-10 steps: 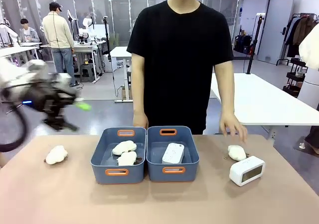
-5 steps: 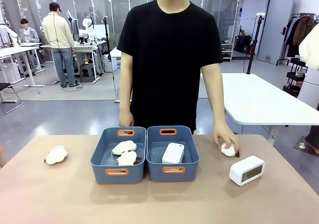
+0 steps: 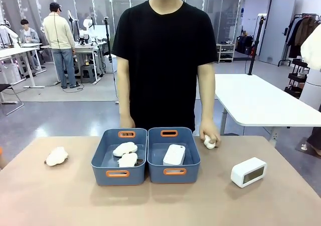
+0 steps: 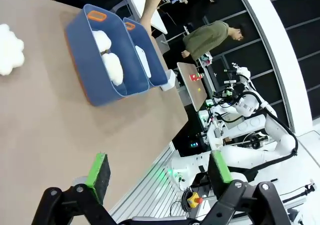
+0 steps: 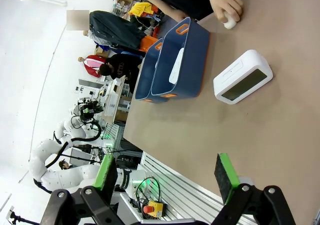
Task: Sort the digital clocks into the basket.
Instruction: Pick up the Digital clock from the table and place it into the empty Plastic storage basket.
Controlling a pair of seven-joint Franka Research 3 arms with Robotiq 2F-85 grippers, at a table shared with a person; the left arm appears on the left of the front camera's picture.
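While hovering by the near edge of the desk (image 3: pixel 60 201), spread wide with nothing between the green pads: left gripper (image 4: pixel 160 171) and right gripper (image 5: pixel 166 174), both clear of everything. At mid-desk, set side by side and touching: two blue-grey bins with orange handle slots. In the right-hand one, the basket (image 3: pixel 156 175): first digital clock (image 3: pixel 174 154), lying flat on the bottom. Out on the bare desk toward the right edge, well apart from the basket: second digital clock (image 3: pixel 248 172), standing on its long side, grey display turned toward the near edge. In the left bin (image 3: pixel 103 175): two white plush toys (image 3: pixel 125 148), one behind the other. Toward the left edge, alone: lone plush toy (image 3: pixel 56 156). At the far edge, just right of the basket: person's hand (image 3: pixel 208 133) closed round a small plush toy (image 3: pixel 210 144).
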